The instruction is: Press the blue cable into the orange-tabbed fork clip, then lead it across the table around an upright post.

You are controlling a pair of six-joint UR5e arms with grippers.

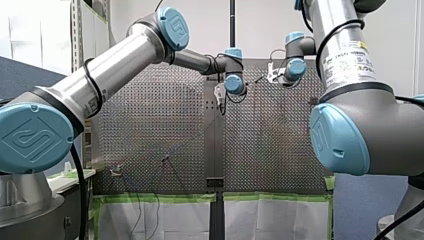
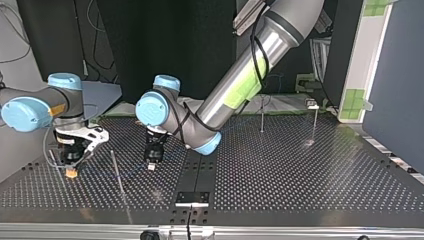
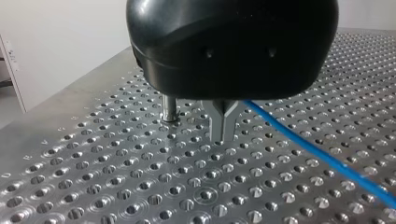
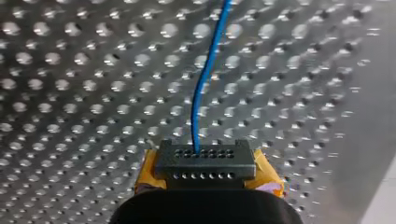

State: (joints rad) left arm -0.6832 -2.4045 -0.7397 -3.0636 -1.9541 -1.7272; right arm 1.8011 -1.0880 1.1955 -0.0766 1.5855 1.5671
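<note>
The perforated table (image 2: 300, 170) lies open across most of the top view's right half. Only two thin rods stand there near the far edge, one (image 2: 262, 116) inboard and one (image 2: 315, 121) further right. The work is crowded into the left half.

My right gripper (image 2: 71, 169) stands close to the table's left edge, pointing straight down with its tip well above the surface. My left arm reaches past the middle with its elbow raised high. My left gripper (image 3: 223, 134) hangs vertical just over the holes, its metal fingers pressed together. The foot of a metal post (image 3: 169, 109) stands just beside them.

A slim upright post (image 2: 118, 172) rises between the two grippers, towards the near edge.

The blue cable (image 4: 201, 88) hangs above the table between the grippers. It passes just behind my left fingers; contact cannot be confirmed. Its other end runs between my right gripper's yellow pads (image 4: 268, 175), whose fingers pinch it.

A dark backdrop closes off the far side.
</note>
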